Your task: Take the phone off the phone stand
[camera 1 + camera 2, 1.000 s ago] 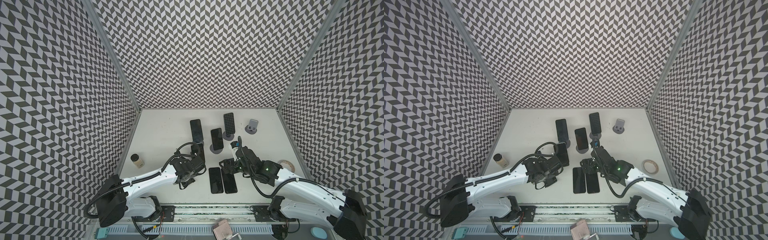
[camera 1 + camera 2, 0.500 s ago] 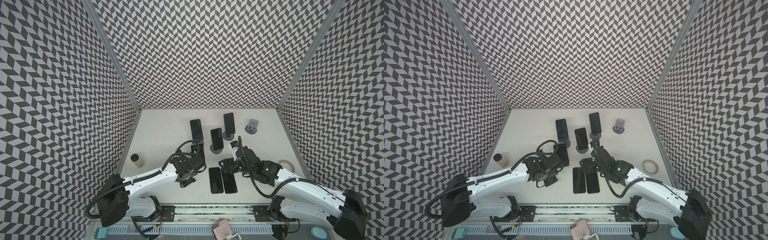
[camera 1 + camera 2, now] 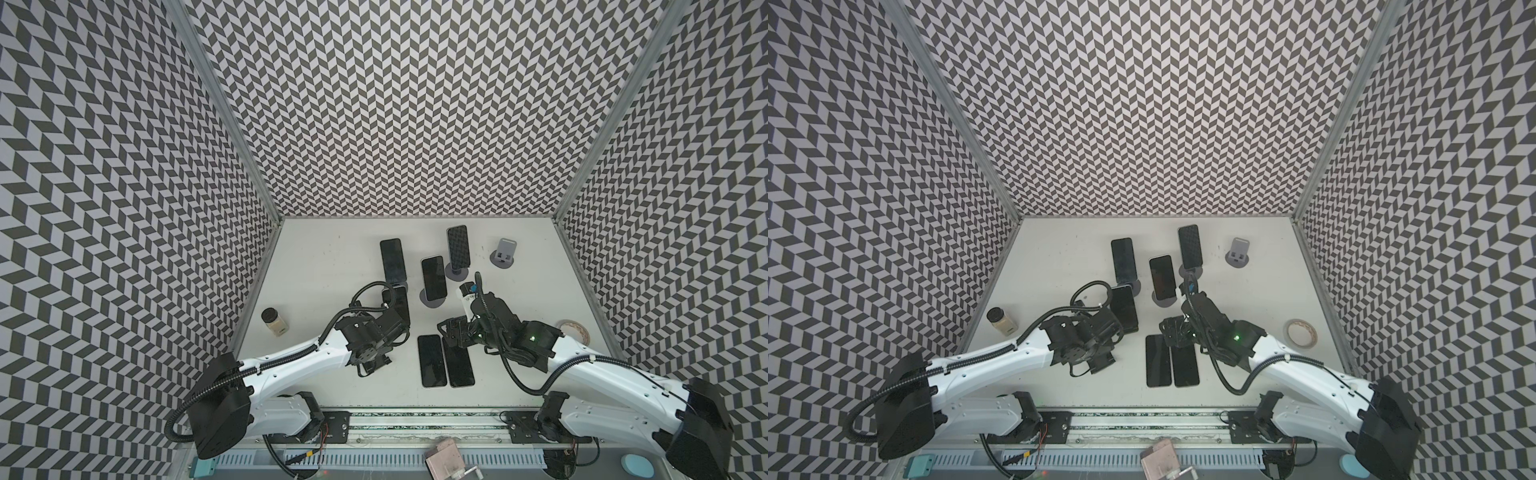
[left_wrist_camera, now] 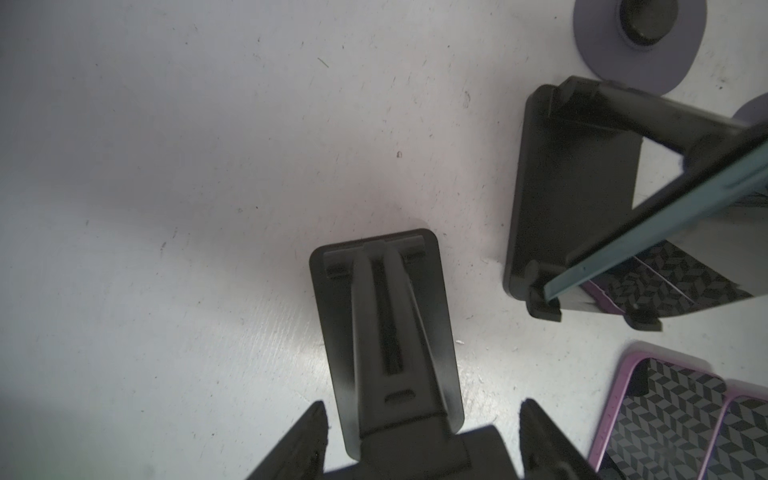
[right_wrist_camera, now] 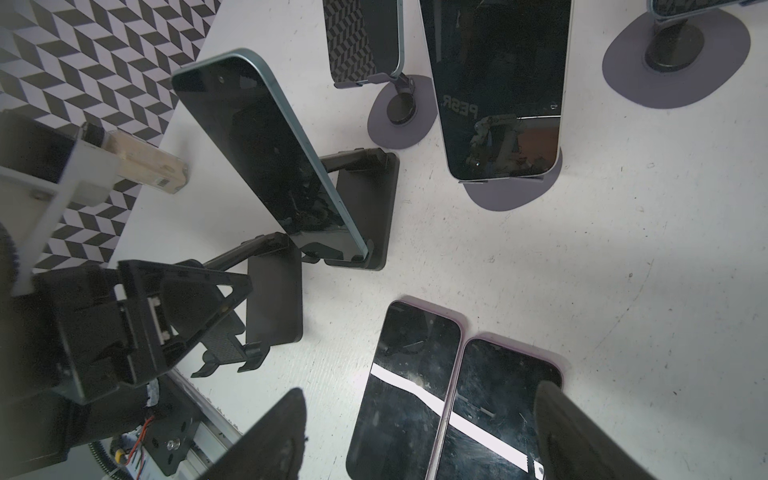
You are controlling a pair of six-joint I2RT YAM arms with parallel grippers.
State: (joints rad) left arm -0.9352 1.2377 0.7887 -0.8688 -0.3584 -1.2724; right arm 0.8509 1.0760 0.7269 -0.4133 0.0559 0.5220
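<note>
1. the change is in the left fingers [image 4: 305,440]: from wide apart a second back to clamped now on the cradle of the empty stand [image 4: 382,316]. the left arm itself barely shifts in that time.
2. that stand's base looks flat on the desk [image 4: 166,166], so nothing is lifted yet.
3. the teal phone [image 5: 266,158] is untouched. it leans in the full stand [image 5: 365,208], bottom edge in the lip, just beside the empty stand. in a top view the phone [image 3: 1124,307] sits just beyond the left wrist.
4. the right fingers [image 5: 577,436] are apart and hold nothing. they hover over the two flat phones [image 5: 407,395], which lie side by side on the desk. nothing differs there from a second ago.
5. to my eye this grip takes no phone off anything. it looks like a move to clear the empty stand out of the way before anyone goes for the teal phone.
6. the two black stands sit close together, so dragging the held one carelessly could nudge the full stand and tip its phone.
7. behind them the other phones [image 3: 433,276] are propped on grey stands, so plenty of the job looks left.
</note>
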